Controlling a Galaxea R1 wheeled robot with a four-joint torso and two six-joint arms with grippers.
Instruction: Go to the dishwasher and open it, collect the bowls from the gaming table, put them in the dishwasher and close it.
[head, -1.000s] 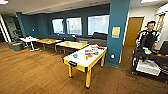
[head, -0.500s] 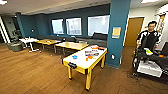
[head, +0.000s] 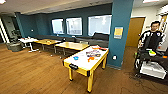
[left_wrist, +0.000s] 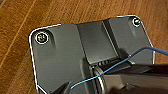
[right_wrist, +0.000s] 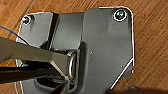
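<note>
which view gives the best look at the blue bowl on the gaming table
The head view: the blue bowl sits on the white top of the gaming table. Both wrist views look down at wooden floor instead.

Location as I read it from head feed: office break lounge. Evidence: wood-plank floor (head: 32, 72); teal walls, teal column (head: 121, 32) with yellow notice (head: 118, 31); three interior windows (head: 74, 26); dark sofa (head: 96, 38) along back wall; wood-topped tables (head: 71, 45) in row; white table (head: 28, 40); yellow-edged gaming table (head: 86, 60), white tabletop; wooden door (head: 135, 31); person (head: 152, 37) beside equipment cart (head: 151, 63).
</note>
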